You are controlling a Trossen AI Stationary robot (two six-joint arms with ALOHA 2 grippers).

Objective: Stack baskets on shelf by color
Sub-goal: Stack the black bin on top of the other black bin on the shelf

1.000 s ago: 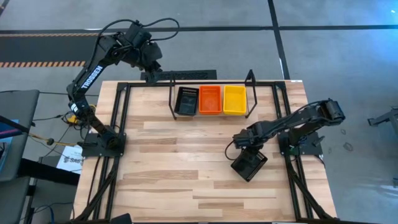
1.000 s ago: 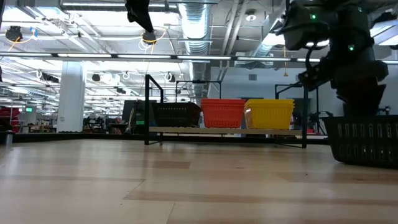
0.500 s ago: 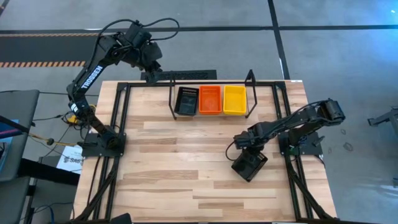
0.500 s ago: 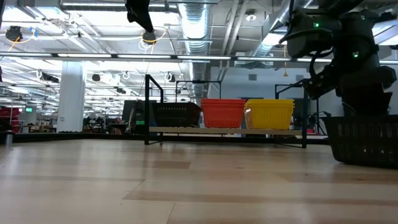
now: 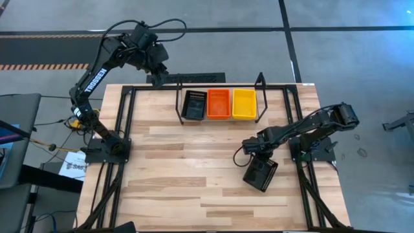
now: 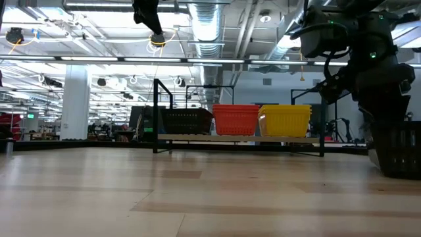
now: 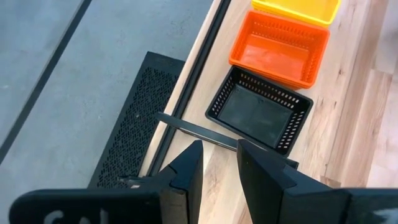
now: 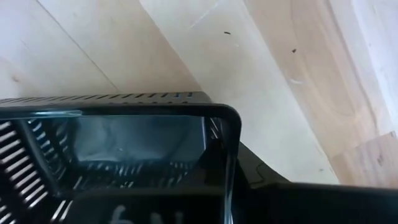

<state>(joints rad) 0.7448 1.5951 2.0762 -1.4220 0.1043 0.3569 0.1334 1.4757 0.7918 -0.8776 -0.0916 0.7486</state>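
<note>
Gripping black basket [image 5: 261,175], right jaws.

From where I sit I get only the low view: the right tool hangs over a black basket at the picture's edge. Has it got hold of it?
Observer: Yes. The right wrist view shows the right tool shut on the rim of the black basket.
Operator: How does that basket lie?
Observer: From above, it is skewed to the table's edges, on the right half, well short of the shelf.
Operator: And the left arm?
Observer: It is folded back beyond the table's far left corner. The left tool is open and empty.
</note>
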